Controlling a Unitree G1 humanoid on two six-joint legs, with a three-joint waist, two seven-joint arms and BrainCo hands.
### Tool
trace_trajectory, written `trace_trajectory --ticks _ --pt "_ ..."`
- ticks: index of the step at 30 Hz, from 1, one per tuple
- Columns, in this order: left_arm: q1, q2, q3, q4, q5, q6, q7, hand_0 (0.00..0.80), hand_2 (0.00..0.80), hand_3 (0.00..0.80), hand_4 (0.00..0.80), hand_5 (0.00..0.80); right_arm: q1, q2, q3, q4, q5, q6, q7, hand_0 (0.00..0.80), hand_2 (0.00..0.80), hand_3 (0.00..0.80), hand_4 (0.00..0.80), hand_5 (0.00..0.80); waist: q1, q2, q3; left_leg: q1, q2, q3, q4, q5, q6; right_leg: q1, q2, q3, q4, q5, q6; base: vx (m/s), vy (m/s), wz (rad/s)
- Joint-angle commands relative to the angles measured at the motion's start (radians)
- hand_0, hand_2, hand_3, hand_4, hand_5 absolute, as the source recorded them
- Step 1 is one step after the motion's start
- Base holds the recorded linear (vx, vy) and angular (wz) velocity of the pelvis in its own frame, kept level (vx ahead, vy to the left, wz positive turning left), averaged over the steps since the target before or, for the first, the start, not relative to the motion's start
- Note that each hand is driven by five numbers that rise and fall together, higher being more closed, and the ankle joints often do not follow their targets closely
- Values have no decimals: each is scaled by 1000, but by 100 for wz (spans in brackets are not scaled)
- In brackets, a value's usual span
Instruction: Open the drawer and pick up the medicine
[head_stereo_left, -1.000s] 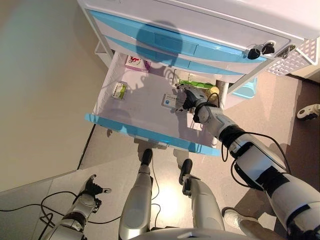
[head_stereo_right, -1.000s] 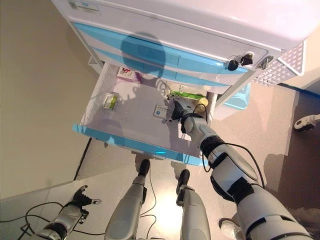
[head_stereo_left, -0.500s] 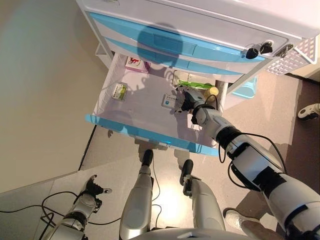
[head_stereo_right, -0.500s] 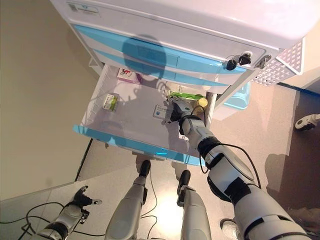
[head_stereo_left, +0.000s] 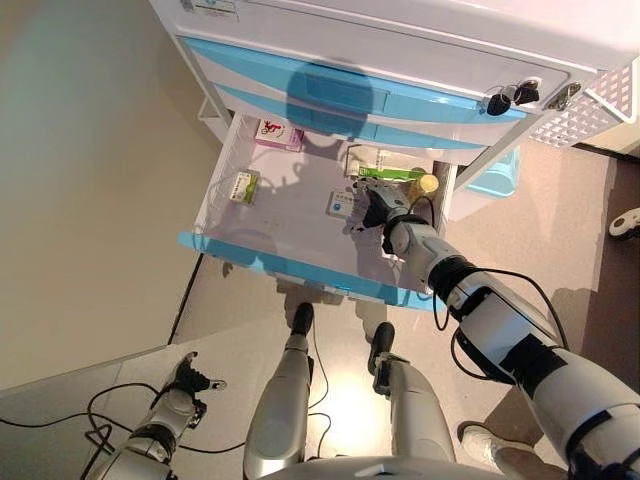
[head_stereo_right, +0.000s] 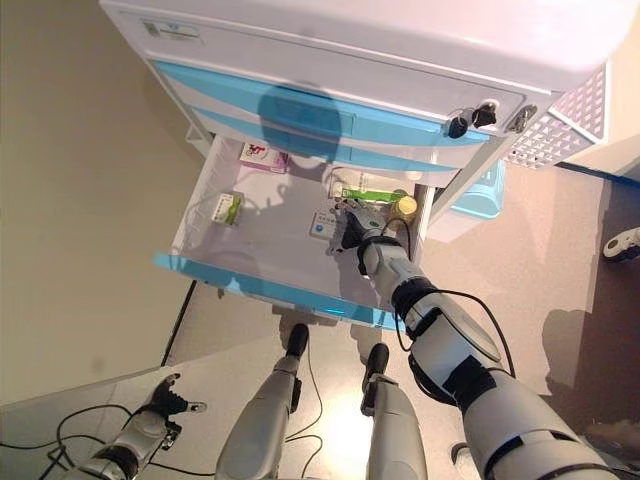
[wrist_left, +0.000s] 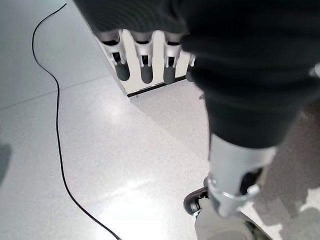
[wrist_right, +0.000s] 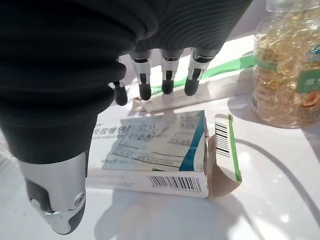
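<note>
A grey tiled floor (head_stereo_left: 95, 350) and a plain beige wall (head_stereo_left: 90, 150) are seen around a white cabinet (head_stereo_left: 420, 40) with blue drawer fronts, whose lowest drawer (head_stereo_left: 290, 268) is pulled fully out, its white bottom lit from above. A white ribbed basket (head_stereo_left: 600, 110) is fixed to the cabinet at about 2 o'clock, with a black key (head_stereo_left: 497, 103) in a lock beside it. Inside the drawer, a pink and white box (head_stereo_left: 270, 132) lies at the back, at 11 o'clock from the drawer's middle, a small green and white box (head_stereo_left: 243, 186) at 9 o'clock near the side wall, a long green and white box (head_stereo_left: 392, 173) at 1 o'clock, and a jar of yellow capsules (wrist_right: 289, 65) at 2 o'clock in the back corner. The medicine, a white box with blue-green print (wrist_right: 150, 152), lies flat on the drawer bottom near its middle, with an end flap standing open towards the jar. The right hand (head_stereo_right: 357, 226) is reached into the drawer and held just over this box, its fingers (wrist_right: 167, 75) straight and spread above the box's far edge and its thumb (wrist_right: 60, 200) down at the near edge; nothing is gripped. The left hand (head_stereo_left: 187, 380) is hung low over the floor at 7 o'clock, fingers (wrist_left: 145, 62) loosely extended and empty
</note>
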Motion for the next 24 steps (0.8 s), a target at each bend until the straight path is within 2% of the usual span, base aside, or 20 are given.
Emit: trace_trajectory --ticks 1,10,24 --pt "-17 9 -2 25 -1 4 23 0 0 0 0 0 10 14 15 68 -18 0 23 0 0 0 0 0 14 -12 52 -19 -85 12 41 -59 79 28 -21 28 -99 82 64 0 0 0" --pt "-14 6 -8 19 -2 3 23 0 0 0 0 0 24 9 6 75 -29 6 17 0 0 0 0 0 13 2 60 -40 -88 13 45 -51 78 9 -23 28 -95 87 64 0 0 0" --pt "-23 7 -9 19 -6 7 27 0 0 0 0 0 19 2 0 61 -26 5 5 0 0 0 0 0 6 14 75 -109 -103 21 139 -83 84 -48 -26 38 -14 61 56 -7 2 2"
